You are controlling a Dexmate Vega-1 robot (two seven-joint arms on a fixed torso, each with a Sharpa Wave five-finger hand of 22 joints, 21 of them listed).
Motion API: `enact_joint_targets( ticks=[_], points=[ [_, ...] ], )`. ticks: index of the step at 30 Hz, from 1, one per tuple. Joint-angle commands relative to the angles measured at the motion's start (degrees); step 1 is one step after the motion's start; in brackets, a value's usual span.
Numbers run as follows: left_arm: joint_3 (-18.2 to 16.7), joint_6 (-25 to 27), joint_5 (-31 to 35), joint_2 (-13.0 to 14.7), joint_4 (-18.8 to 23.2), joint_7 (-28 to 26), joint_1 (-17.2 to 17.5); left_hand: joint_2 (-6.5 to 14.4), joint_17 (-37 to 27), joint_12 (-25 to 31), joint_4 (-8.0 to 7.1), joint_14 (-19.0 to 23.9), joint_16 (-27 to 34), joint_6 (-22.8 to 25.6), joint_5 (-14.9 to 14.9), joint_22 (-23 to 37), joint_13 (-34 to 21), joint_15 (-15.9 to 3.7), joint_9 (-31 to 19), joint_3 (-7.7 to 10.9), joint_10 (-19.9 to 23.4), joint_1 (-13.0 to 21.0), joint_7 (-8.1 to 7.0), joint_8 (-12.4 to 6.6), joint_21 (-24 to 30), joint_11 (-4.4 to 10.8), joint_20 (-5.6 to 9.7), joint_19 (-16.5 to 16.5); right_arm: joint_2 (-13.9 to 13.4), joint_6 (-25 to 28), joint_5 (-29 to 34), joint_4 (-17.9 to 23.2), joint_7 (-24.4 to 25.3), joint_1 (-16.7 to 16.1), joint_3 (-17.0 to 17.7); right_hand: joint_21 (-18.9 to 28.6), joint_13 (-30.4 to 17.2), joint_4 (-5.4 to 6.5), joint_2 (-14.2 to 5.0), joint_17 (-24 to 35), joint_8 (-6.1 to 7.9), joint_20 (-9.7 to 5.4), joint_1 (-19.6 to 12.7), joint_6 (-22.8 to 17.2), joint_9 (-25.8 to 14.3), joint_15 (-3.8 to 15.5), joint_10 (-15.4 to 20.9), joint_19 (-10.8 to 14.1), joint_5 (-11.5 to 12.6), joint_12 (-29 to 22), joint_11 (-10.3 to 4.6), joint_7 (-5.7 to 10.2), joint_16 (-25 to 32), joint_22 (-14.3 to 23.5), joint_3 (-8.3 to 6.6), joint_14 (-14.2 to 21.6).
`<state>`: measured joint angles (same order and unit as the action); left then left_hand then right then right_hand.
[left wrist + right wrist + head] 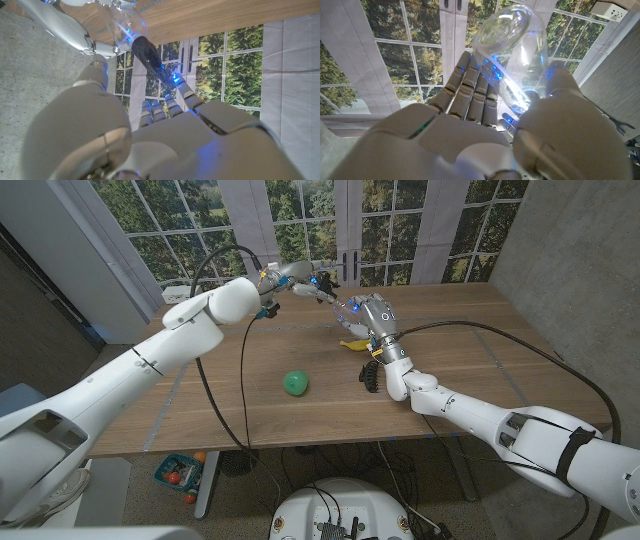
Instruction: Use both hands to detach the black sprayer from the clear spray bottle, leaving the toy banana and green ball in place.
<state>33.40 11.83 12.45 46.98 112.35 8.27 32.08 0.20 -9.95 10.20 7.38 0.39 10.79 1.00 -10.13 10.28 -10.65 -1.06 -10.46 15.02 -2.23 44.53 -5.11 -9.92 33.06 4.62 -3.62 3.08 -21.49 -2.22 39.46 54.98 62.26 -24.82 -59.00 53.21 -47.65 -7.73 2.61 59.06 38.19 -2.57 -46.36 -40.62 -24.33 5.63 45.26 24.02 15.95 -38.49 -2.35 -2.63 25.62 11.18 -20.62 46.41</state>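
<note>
right hand [485, 135]: wrapped round clear spray bottle [512, 45], raised above table [480, 370]
left hand [292, 280]: fingers on black sprayer [146, 52] (grip not fully visible)
toy banana [352, 344]: just below right hand
green ball [294, 383]: well apart from both hands

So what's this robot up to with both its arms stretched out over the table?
It is working on a clear spray bottle held up above the far side of the wooden table. The right hand grips the bottle's body, while the left hand reaches in to the black sprayer at its top; whether it has come off yet is hard to tell. A green ball and a toy banana lie on the table, untouched.
</note>
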Motion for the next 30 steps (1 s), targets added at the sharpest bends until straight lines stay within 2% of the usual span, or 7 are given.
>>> enact_joint_targets(
  ticks=[1, 6, 12, 19, 21, 25, 30],
  points=[
    [-3.14, 0.36, -0.89, -1.80, 0.90, -7.12, 4.42, 0.33, -0.25, 0.73, -0.59, 1.97, 0.73, -1.04, 0.11, 0.36, -0.23, -0.02, -0.17, -0.30, 0.21, -1.82, 0.75, -0.53, 0.08, -1.49, -0.97, 1.12, 0.25, -2.41, 1.03, 0.31, 1.74, -1.81, 3.17, 0.39, -0.22, 1.20, -11.02, 0.28, 0.44, -8.98, -10.38, -10.70, -0.08, 7.37, 9.65, -0.17, 0.34, -0.17, -9.21, 9.92, -0.22, 0.12, -1.45, 0.58],
    [-2.44, 2.25, -0.75, -1.32, 1.48, -5.81, 3.85, 0.51, -0.22, 1.15, -0.28, 3.28, 0.83, -0.13, 0.03, 0.46, -0.25, 0.36, -0.15, -0.39, 1.01, -2.46, 1.97, -1.07, 0.56, -2.38, -0.08, 3.20, 0.75, -4.11, 1.68, 0.19, 1.74, -2.39, 4.97, 0.59, -0.06, 1.16, -11.02, 0.45, 0.47, -8.98, -10.41, -10.75, -0.13, 7.40, 9.90, -0.21, 0.35, -0.06, -9.23, 9.92, -0.36, 0.09, -1.46, 0.72],
    [-0.03, 4.12, 0.22, -0.19, 1.08, -0.10, 0.47, -1.18, -0.15, 2.78, 1.75, 6.29, 1.08, 7.13, 0.08, 0.42, -0.25, -2.11, -0.19, -0.50, 7.24, -1.70, 1.19, -3.59, 0.13, 0.84, 0.56, 4.75, 1.96, -5.60, 3.32, -0.65, 1.74, -2.93, 7.49, 0.77, -0.12, 1.14, -10.98, 0.61, 0.50, -8.98, -10.39, -10.79, -0.19, 7.36, 9.93, -0.24, 0.34, 0.00, -9.23, 9.92, -0.48, 0.07, -1.43, 0.82],
    [0.78, 3.32, -1.73, -1.03, -1.35, 2.66, -1.48, -3.01, -0.09, 3.83, 1.99, 13.25, 2.10, 13.98, -0.30, 0.40, -0.18, -3.46, -0.18, -0.80, 14.83, -0.65, 2.49, -5.13, 0.00, 1.41, 0.71, 7.61, 2.41, -6.81, 5.60, -0.20, 1.74, -3.56, 9.57, 0.94, -0.19, 1.11, -11.00, 0.75, 0.45, -8.98, -10.41, -10.84, -0.09, 7.39, 9.94, -0.25, 0.34, 0.05, -9.22, 9.91, -0.61, 0.04, -1.45, 0.92],
    [0.42, 1.49, -2.81, -1.60, -2.45, 1.81, -1.30, -2.08, -0.09, 4.05, 1.99, 15.31, 2.27, 15.96, -0.34, 0.45, -0.17, -3.87, -0.21, -0.17, 17.30, 0.47, 2.66, -5.47, 0.21, 1.99, 0.72, 8.97, 2.62, -7.13, 6.49, 0.00, 1.74, -3.88, 10.39, 1.01, -0.16, 1.12, -11.03, 0.80, 0.40, -8.99, -10.40, -10.88, 0.00, 7.38, 9.94, -0.23, 0.34, 0.11, -9.23, 9.92, -0.66, 0.04, -1.46, 0.97],
    [-0.09, -1.58, -2.02, -2.91, -3.73, -3.02, -0.17, 1.96, -0.23, 5.91, 2.39, 24.75, 3.64, 25.13, -0.18, 0.63, -0.33, -6.47, -0.21, 2.71, 29.40, 5.05, 3.00, -7.04, 1.46, 3.33, 1.02, 14.07, 3.03, -7.84, 7.34, -0.15, 1.74, -4.20, 11.64, 1.18, -0.28, 1.11, -11.00, 0.95, 0.39, -8.96, -10.37, -10.82, -0.06, 7.37, 9.98, -0.33, 0.32, 0.13, -9.22, 9.97, -0.83, 0.01, -1.44, 1.05],
    [-1.13, -3.99, -0.25, -5.18, -4.83, -11.08, 2.34, 7.66, -1.14, 11.62, 2.90, 41.99, 7.67, 41.72, -0.13, 1.20, -1.28, -11.80, -0.72, 8.08, 51.98, 10.71, 4.60, -10.56, 6.25, 6.19, 4.88, 23.93, 3.26, -8.14, 7.75, -0.43, 1.74, -4.29, 12.22, 1.34, -0.37, 1.06, -11.00, 1.09, 0.38, -8.96, -10.40, -10.83, -0.06, 7.40, 10.01, -0.39, 0.31, 0.17, -9.22, 9.94, -0.96, -0.01, -1.45, 1.13]
  ],
)
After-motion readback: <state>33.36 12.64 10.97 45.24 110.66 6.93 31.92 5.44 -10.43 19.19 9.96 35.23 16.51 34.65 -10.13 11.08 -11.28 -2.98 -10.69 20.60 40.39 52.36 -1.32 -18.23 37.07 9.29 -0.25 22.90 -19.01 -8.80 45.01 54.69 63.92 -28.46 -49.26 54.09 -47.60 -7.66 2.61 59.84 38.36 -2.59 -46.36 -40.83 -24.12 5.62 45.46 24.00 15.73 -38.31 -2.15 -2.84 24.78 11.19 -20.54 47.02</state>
